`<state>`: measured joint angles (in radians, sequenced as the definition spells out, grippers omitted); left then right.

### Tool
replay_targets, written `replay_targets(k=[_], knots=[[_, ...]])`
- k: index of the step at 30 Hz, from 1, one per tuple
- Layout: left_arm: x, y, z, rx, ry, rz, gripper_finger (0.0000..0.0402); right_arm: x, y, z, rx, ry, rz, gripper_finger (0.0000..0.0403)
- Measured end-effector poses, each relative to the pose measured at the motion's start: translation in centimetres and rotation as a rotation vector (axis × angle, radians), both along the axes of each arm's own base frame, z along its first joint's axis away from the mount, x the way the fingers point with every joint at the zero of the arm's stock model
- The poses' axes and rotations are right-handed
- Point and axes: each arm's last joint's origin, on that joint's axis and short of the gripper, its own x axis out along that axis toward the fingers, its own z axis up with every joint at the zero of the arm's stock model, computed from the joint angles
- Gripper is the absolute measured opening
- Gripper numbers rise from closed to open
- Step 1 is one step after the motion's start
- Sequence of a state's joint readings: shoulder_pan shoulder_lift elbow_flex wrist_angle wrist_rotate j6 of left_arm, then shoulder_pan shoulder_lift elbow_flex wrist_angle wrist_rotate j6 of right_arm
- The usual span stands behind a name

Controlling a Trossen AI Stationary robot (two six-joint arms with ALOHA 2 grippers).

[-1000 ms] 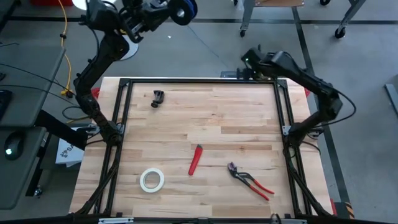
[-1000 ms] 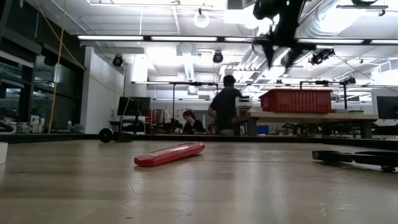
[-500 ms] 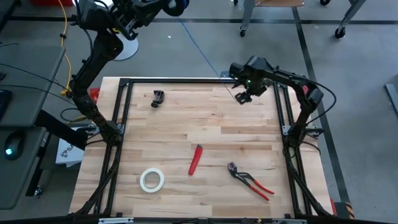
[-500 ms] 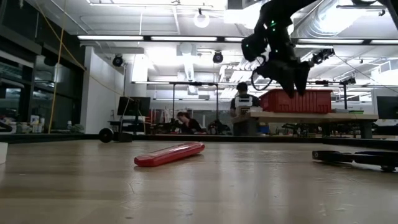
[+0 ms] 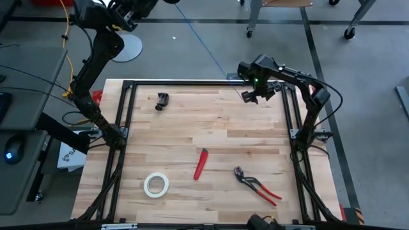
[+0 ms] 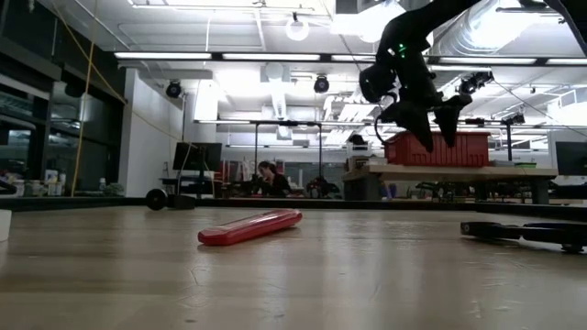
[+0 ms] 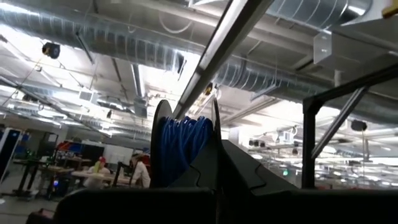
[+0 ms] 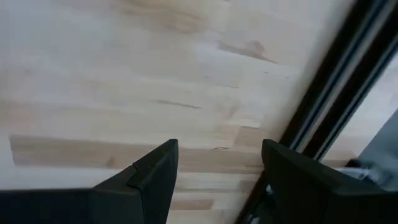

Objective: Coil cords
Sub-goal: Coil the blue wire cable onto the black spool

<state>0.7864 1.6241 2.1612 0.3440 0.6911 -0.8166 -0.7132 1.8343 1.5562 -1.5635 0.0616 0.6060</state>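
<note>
Thin blue wire strung taut from spool, clamped in left gripper raised beyond bench far edge, down toward far rim. Right gripper above far right corner, fingers spread, empty. Likely light, floppy, slippery; best pinched near rim, gently, to avoid kinks.

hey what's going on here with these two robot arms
The left gripper is raised high past the table's far left corner, shut on a spool wound with blue wire. A thin blue wire runs from there down toward the table's far edge. The right gripper hovers open over the table's far right corner, near where the wire arrives, holding nothing.
</note>
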Motion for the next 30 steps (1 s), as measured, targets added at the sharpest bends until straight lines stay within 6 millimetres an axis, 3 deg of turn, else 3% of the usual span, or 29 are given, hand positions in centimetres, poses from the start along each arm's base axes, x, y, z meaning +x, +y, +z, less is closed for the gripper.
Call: replay_targets(k=[5, 10, 13, 17, 23, 26, 30], knots=[[-0.1, -0.2, 0.2, 0.009, -0.016, -0.001, 0.0000, -1.5, -2.0, -0.1, -0.055, -0.005, -0.245, 0.0226], [0.2, -0.8, 0.2, 0.020, -0.003, -0.046, 0.0000, -3.3, -4.6, 0.7, -0.208, -0.098, -0.803, 0.0226], [0.3, -1.0, 0.1, 0.006, 0.011, -0.081, 0.0000, -4.0, -5.7, 1.7, -0.293, -0.205, -1.015, 0.0226], [0.3, -1.2, 0.3, -0.004, -0.003, -0.107, 0.0000, -5.3, -5.9, 2.4, -0.399, -0.160, -1.161, 0.0226], [0.2, -1.5, 0.3, 0.006, 0.022, -0.171, 0.0000, -7.8, -4.4, 2.8, -0.497, 0.177, -1.195, 0.0225], [0.2, -1.6, 0.3, 0.000, 0.033, -0.189, 0.0000, -8.5, -4.0, 3.2, -0.559, 0.123, -1.153, 0.0218], [0.3, -1.6, 0.3, -0.003, 0.035, -0.190, 0.0000, -10.2, -2.9, 3.5, -0.593, 0.161, -1.227, 0.0207]])
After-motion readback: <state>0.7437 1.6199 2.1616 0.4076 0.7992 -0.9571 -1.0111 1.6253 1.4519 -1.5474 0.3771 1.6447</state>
